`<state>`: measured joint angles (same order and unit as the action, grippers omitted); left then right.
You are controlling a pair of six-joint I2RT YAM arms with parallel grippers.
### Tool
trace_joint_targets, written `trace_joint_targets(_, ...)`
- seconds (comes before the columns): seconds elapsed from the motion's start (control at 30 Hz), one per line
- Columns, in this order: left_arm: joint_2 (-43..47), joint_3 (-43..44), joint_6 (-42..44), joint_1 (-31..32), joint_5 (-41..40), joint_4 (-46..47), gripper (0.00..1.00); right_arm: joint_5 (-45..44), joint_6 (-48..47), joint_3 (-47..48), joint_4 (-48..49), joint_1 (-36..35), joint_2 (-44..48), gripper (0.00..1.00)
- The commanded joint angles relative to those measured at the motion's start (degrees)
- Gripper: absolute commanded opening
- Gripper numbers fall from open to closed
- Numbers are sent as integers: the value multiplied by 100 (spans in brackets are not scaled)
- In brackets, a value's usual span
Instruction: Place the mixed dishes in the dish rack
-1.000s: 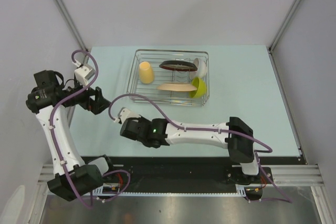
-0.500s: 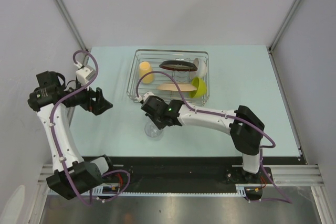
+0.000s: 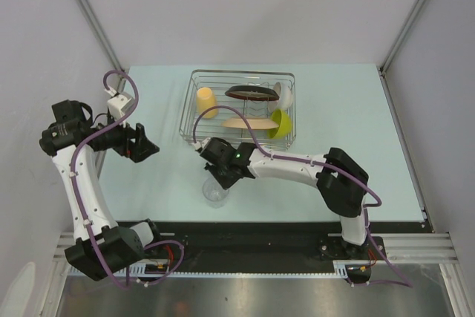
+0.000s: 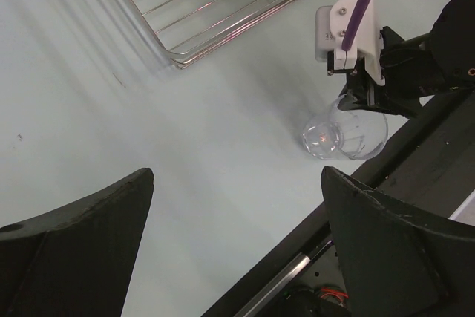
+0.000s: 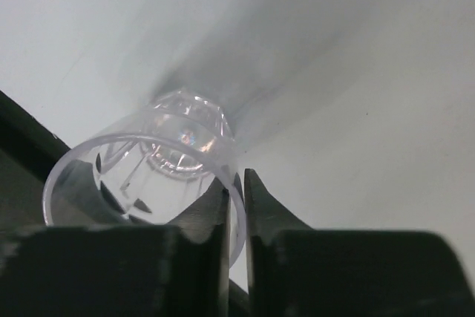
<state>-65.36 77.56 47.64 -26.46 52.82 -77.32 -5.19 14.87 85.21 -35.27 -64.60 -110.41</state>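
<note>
The small clear glass (image 3: 215,193) (image 4: 345,135) (image 5: 141,176) stands on the table near the front edge. My right gripper (image 3: 221,176) (image 5: 236,176) is shut on its rim, with one finger inside the glass and one outside. The dish rack (image 3: 191,109) (image 4: 223,35) at the back holds the yellow mug (image 3: 205,102), a dark red-rimmed plate (image 3: 251,93), a beige plate (image 3: 249,122), a white bowl (image 3: 284,93) and a lime-green bowl (image 3: 282,122). My left gripper (image 3: 145,146) (image 4: 237,176) hangs wide open over bare table, left of the rack, holding nothing.
The black front rail (image 3: 245,231) runs just in front of the glass on the near side. Grey walls close in the table at left, back and right. A purple cable (image 3: 200,120) loops from my right wrist over the rack's front edge.
My right gripper came down toward the table, and the glass now shows below it by the front edge. The left arm barely moved.
</note>
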Motion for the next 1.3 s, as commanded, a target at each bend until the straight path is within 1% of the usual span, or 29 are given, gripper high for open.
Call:
trace_joint_targets(0.0,24,5,105,-44,220,-143,100,141,42,-31,11,70,-16,0)
trace_joint_targets(0.07,32,-30,88,-44,316,-143,100,89,24,-31,37,114,98,0)
trace_joint_targets(0.1,32,-65,88,-44,378,-161,100,88,24,-31,46,158,299,0)
trace_joint_targets(0.13,24,-109,88,-52,500,-178,100,245,59,-31,64,219,457,0)
trace_joint_targets(0.2,-20,-294,166,-44,1053,-327,100,666,164,-57,204,570,783,0)
trace_joint_targets(0.23,-125,-329,210,-26,1247,-415,100,1191,226,-179,291,702,1202,0)
trace_joint_targets(0.27,-169,-347,228,-26,1431,-581,100,1526,435,-267,597,1051,1415,0)
trace_joint_targets(0.3,-222,-329,333,-26,1868,-661,100,1878,585,-425,826,1211,1678,0)
trace_joint_targets(0.33,-240,-329,282,-9,2020,-662,100,2630,778,-739,1081,1422,2072,0)
trace_joint_targets(0.37,-231,-373,246,52,2205,-662,100,3046,1267,-951,1718,1589,2276,0)
trace_joint_targets(0.4,-196,-417,272,114,2494,-662,100,3407,1507,-1145,2073,1843,2444,0)
trace_joint_targets(0.43,-144,-495,299,184,2636,-662,100,3915,1779,-1321,2407,1933,2698,0)
trace_joint_targets(0.47,-65,-627,325,411,2716,-662,100,4155,2296,-1697,3150,2003,2787,0)
trace_joint_targets(0.5,-38,-698,377,544,2873,-653,100,4541,2640,-1875,3488,2126,2858,0)
trace_joint_targets(0.53,-29,-768,395,676,2962,-653,100,4666,2913,-2077,4005,2170,2937,0)
trace_joint_targets(0.57,-20,-908,404,903,3049,-662,100,4763,3177,-2392,4750,2197,3025,0)
trace_joint_targets(0.6,-20,-979,448,984,3181,-644,100,4834,3745,-2578,5140,2215,3060,0)
trace_joint_targets(0.63,-29,-1058,457,1037,3469,-644,100,4913,3968,-2710,5492,2223,3069,0)
trace_joint_targets(0.67,-29,-1189,474,1116,3637,-653,100,4940,4214,-2824,6087,2215,3026,0)
trace_joint_targets(0.7,-38,-1225,483,1160,3778,-653,100,4957,4521,-2991,6310,2223,2999,0)
trace_joint_targets(0.77,-47,-1243,492,1257,4113,-644,100,5010,4787,-3106,6863,2206,2903,0)
trace_joint_targets(0.87,-90,-1208,545,1362,4394,-635,100,5045,5156,-3212,7418,2206,2692,0)
trace_joint_targets(0.93,-73,-1208,528,1380,4517,-609,100,5063,5332,-3221,7613,2197,2551,0)
trace_joint_targets(0.97,-47,-1243,310,1432,4588,-444,100,5063,5376,-3230,7727,2197,2516,0)
trace_joint_targets(1.07,120,-1427,132,1669,4588,-100,100,5063,5596,-3221,8087,2180,2358,0)
trace_joint_targets(1.17,217,-1603,18,1863,4606,41,100,5037,5641,-3221,8202,2180,2278,0)
trace_joint_targets(1.2,208,-1612,26,1907,4606,7,100,5045,5641,-3230,8211,2171,2261,0)
trace_joint_targets(1.23,182,-1569,105,1934,4606,-220,100,5037,5641,-3221,8220,2171,2217,0)
trace_joint_targets(1.27,104,-1525,462,1977,4606,-422,100,5028,5667,-3230,8237,2153,2199,0)
